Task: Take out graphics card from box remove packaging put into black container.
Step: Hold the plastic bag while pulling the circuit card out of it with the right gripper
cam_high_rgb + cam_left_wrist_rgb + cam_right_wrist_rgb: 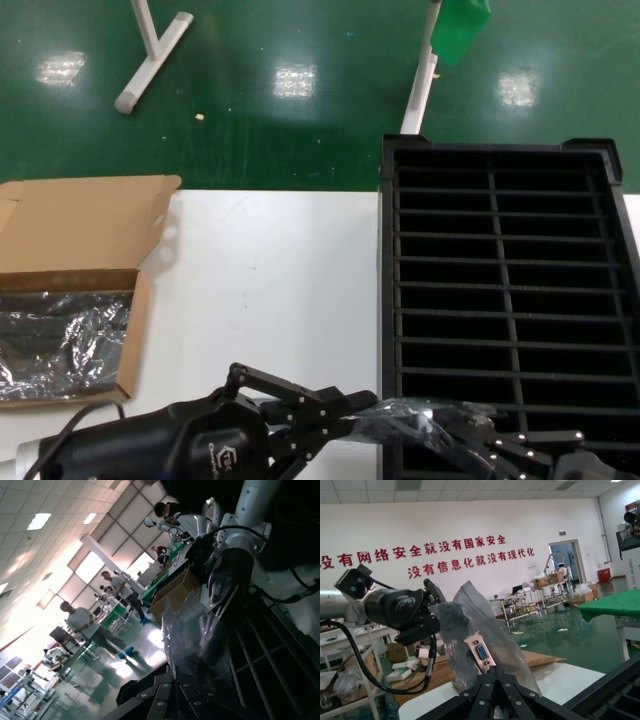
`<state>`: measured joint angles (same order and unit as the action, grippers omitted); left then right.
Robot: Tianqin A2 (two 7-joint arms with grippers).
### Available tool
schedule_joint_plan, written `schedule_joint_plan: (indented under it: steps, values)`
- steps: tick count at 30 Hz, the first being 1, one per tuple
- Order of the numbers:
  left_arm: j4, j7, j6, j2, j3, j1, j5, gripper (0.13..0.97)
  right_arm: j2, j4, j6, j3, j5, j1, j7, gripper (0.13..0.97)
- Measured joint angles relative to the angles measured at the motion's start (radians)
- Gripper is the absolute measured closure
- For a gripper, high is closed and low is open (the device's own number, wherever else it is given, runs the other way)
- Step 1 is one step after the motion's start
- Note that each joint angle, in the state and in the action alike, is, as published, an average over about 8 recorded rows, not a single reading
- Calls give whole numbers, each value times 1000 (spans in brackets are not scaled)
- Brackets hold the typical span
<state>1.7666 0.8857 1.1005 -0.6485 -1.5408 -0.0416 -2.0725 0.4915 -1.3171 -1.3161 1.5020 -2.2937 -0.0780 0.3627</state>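
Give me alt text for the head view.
Both hands, left and right, grip a crinkly silver-grey plastic bag at the near edge of the black slotted plastic crate. The brown cardboard box sits left.

Factory hall: green floor [300,120], workbenches [530,602], wall slogan [415,555].

Before me a white table [270,300] sits on a glossy green floor [300,110] mirroring ceiling lights. Behind my right wrist, a white wall [470,520] carries red lettering [420,550].
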Motion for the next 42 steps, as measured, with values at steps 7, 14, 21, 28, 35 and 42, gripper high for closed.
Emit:
schedule_joint_plan:
  steps: [7, 14, 21, 28, 35, 42]
  values:
    - [-7, 5, 11, 3, 2, -4, -6, 955, -4, -13, 13, 6, 0, 5, -10, 947]
    - [-18, 10, 23, 1, 9, -4, -11, 955, -8, -25, 25, 9, 3, 5, -10, 947]
    - [-24, 11, 28, 3, 7, 3, -11, 955, -8, -35, 32, 14, 10, 3, -1, 938]
    - [-25, 8, 29, 7, 1, 10, -9, 955, -6, -39, 30, 23, 11, 5, -4, 907]
    - [-20, 1, 30, 9, -2, 11, -10, 955, -10, -39, 29, 35, 11, 15, -9, 841]
    - [-16, -4, 31, 13, -7, 17, -13, 955, -15, -33, 32, 46, 14, 22, -14, 762]
